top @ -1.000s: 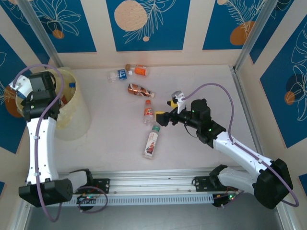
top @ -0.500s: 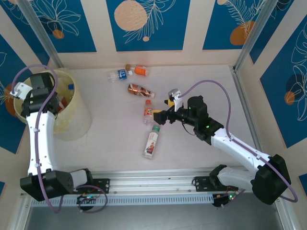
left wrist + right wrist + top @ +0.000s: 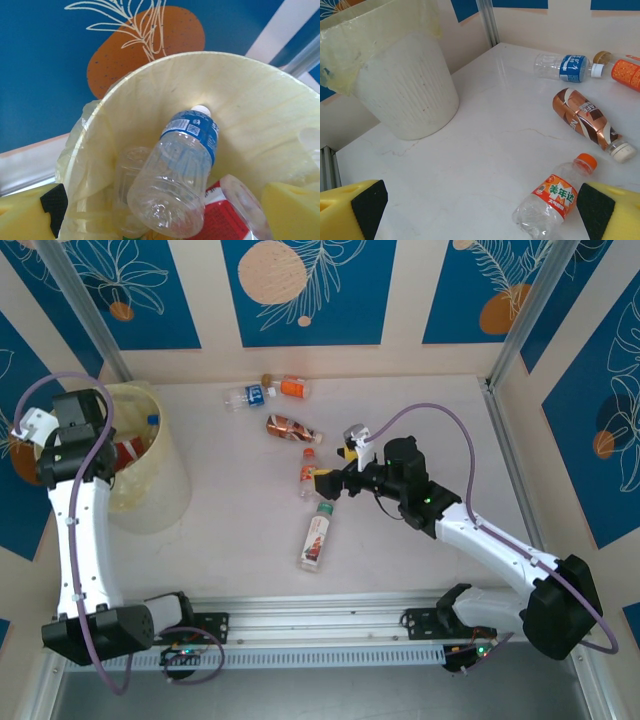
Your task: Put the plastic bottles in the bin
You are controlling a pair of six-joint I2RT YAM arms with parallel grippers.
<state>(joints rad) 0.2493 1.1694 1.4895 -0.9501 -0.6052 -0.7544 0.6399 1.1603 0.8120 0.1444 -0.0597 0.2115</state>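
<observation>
Bottles lie in two places. In the left wrist view, a white-capped bottle (image 3: 175, 180) with a blue label leans inside the bin (image 3: 150, 75), its cap against the pale-yellow wall. A red-label bottle (image 3: 227, 215) lies just beside it at the lower edge of the frame. From above, the bin stands at the left of the surface (image 3: 440, 410). Five more bottles lie loose near the middle: a blue-banded bottle (image 3: 250, 396) and an orange bottle (image 3: 291, 387) cap to cap at the top, then a brown bottle (image 3: 292, 428), an orange-capped bottle (image 3: 309, 472) and a green-capped bottle (image 3: 317, 536) below.

The left gripper (image 3: 160, 220) hangs over the bin's mouth with its jaws spread wide, yellow pads in the two lower corners of its view, holding nothing. The right gripper (image 3: 477, 205) is well above the surface with its jaws also wide apart and empty. The orange-capped bottle lies between them, just beside the pad at the lower right of that frame.
</observation>
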